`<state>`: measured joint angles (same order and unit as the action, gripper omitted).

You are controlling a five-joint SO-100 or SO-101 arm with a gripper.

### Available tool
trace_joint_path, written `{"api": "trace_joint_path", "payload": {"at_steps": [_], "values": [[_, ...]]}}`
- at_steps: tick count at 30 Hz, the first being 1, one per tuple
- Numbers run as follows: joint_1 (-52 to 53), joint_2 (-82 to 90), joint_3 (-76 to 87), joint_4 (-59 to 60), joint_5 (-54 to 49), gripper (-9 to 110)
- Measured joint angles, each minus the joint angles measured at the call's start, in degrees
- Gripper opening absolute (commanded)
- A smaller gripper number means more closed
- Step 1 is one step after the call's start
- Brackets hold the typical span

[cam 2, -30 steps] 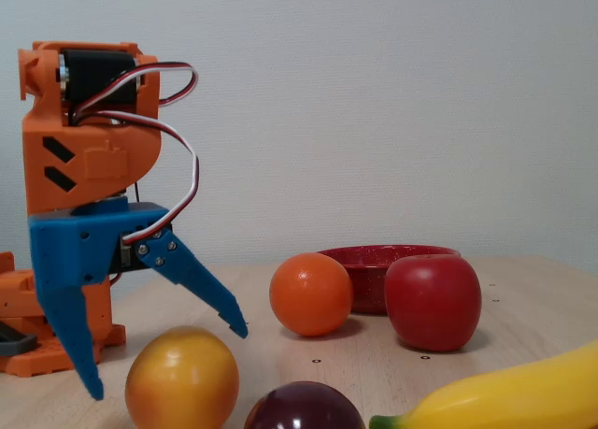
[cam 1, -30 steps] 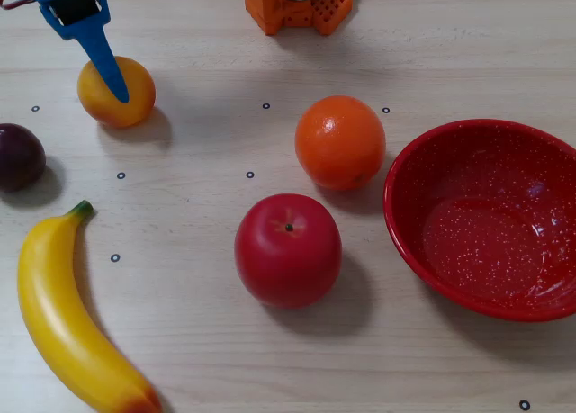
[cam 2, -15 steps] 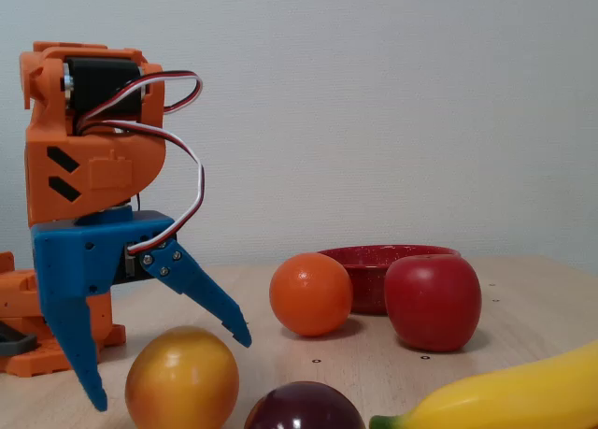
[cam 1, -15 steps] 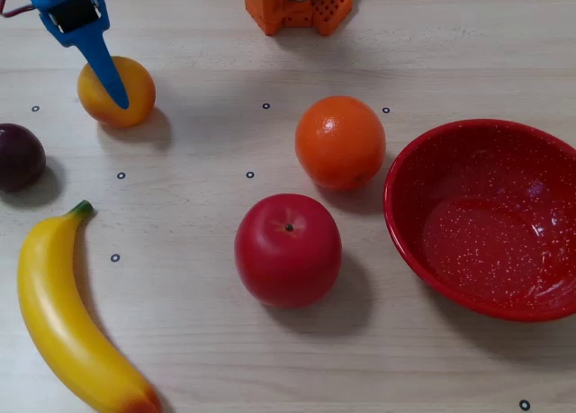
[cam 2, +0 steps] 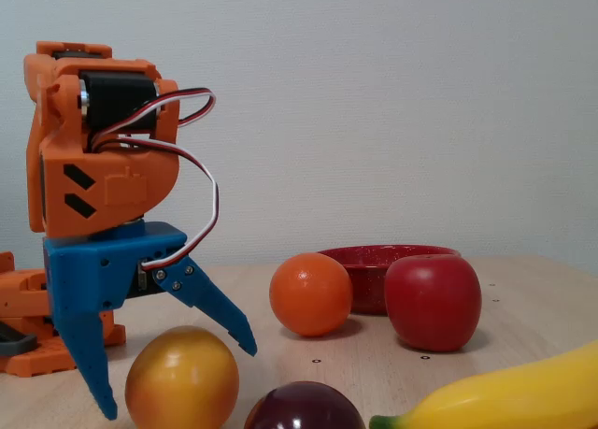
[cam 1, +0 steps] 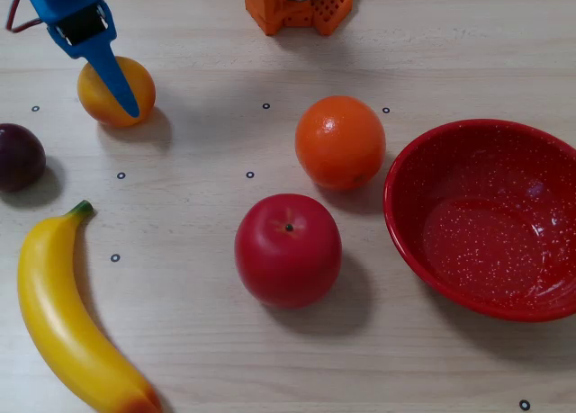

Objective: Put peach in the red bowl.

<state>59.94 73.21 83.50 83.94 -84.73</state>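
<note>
Here, blue end effector (cam 2: 177, 380) spread wide astride the peach (cam 2: 182, 379), gripping nothing, no legible writing

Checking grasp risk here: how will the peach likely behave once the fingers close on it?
The peach looks smooth, glossy and rounded, so it may slip or squirt out between the gripper's narrow tapered fingers. Nearly round and resting free on the table, it would probably roll if nudged off-centre. It looks rigid, though the pictures cannot confirm that.
</note>
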Motion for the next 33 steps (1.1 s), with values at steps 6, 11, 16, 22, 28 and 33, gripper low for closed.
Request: {"api": "trace_joint_path", "payload": {"at_steps": [6, 11, 16, 22, 28, 33], "values": [[0.0, 0.0, 0.0, 0.0, -0.09, 45], [0.0, 0.0, 0.0, 0.0, -0.09, 45], [0.0, 0.0, 0.0, 0.0, -0.09, 43], [0.0, 0.0, 0.0, -1.67, -0.09, 41], [-0.62, 0.0, 0.0, -1.67, -0.09, 40], [-0.7, 0.0, 0.0, -1.67, -0.09, 40]]}}
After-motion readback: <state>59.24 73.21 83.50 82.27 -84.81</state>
